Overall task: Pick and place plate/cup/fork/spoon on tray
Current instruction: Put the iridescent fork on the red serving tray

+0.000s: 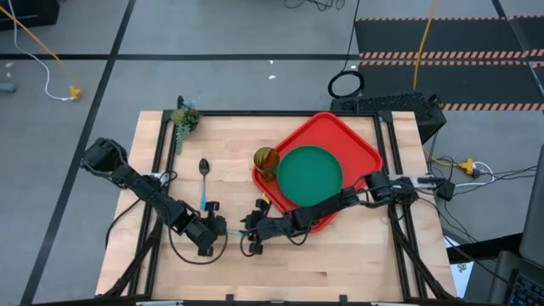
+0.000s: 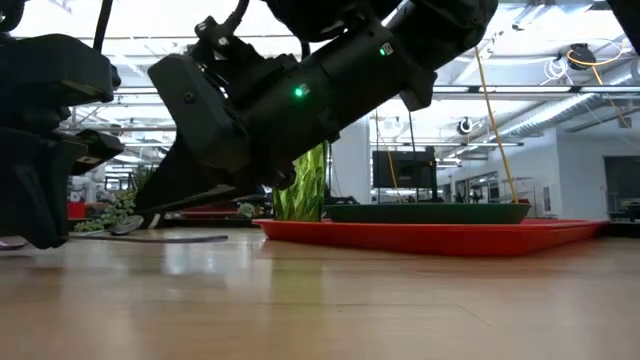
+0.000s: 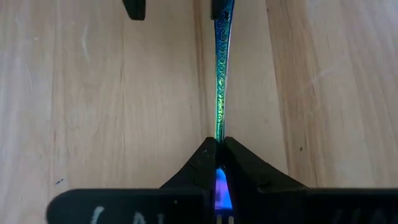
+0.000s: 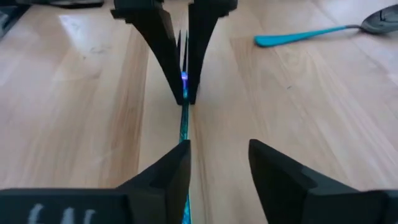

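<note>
Fork (image 3: 220, 74) is thin, light and stiff; my left gripper (image 3: 219, 144) pinches its end, while my right gripper (image 4: 214, 163) stands spread around the handle, probably not yet touching it.

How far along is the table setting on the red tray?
Done: the plate lies on the tray, with the cup at its corner. In hand: the left gripper is shut on the fork, the right gripper open around it. Left: the fork, and the spoon on the table.
</note>
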`<state>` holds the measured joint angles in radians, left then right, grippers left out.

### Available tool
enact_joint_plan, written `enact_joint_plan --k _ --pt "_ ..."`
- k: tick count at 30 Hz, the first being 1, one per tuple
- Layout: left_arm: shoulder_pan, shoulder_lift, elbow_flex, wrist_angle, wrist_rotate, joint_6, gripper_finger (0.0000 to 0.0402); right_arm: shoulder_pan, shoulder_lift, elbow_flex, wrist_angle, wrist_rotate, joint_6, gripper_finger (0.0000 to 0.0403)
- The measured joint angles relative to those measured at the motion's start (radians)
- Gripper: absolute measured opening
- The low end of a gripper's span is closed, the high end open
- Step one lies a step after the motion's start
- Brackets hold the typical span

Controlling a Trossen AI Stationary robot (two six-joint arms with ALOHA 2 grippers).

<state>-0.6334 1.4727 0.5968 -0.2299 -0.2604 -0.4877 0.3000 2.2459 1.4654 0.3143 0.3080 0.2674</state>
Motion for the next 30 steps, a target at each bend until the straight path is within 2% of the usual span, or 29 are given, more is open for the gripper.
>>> enact_joint_plan --k 7,30 --pt "0.0 0.0 0.0 0.003 -0.012 0.01 0.0022 0.0 0.013 0.001 0.086 -0.026 -0.067 0.0193" --pt "0.001 0.0 0.001 0.024 -0.037 0.015 0.0022 -0.011 0.044 -0.001 0.134 -0.061 -0.071 0.0194"
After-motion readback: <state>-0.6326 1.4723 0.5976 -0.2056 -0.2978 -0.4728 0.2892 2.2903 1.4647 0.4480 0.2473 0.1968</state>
